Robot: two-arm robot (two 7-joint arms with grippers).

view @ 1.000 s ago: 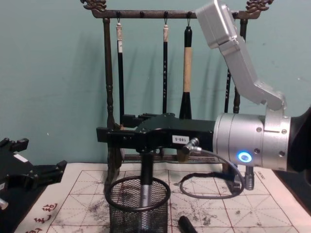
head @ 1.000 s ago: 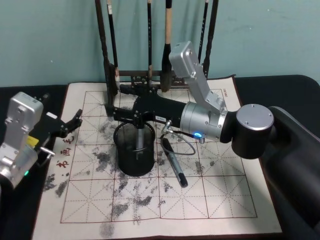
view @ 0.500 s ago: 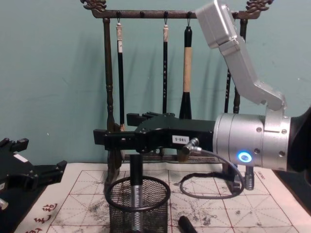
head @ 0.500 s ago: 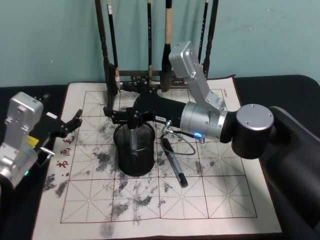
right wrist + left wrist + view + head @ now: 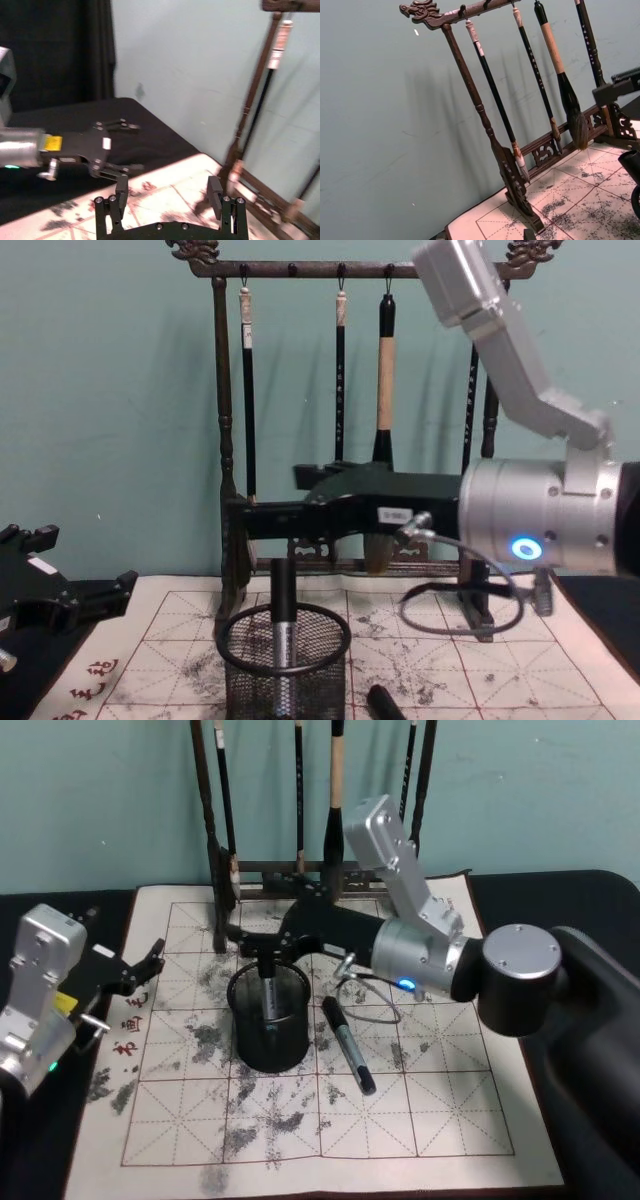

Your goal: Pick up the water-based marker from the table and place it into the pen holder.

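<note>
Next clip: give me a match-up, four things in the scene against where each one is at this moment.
Things:
1. marker
2. loose pen
3. right gripper
4. left gripper

Places:
A. lying flat on the mat, beside the pen holder
B. open, above the pen holder
C. standing upright inside the pen holder
D. open, at the mat's left edge

Pairs: 1-C, 2-A, 3-B, 4-D

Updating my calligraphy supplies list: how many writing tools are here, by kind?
Brushes hanging on the rack: 4
Markers: 2 (one lying on the mat, one standing in the pen holder)
Total: 6
</note>
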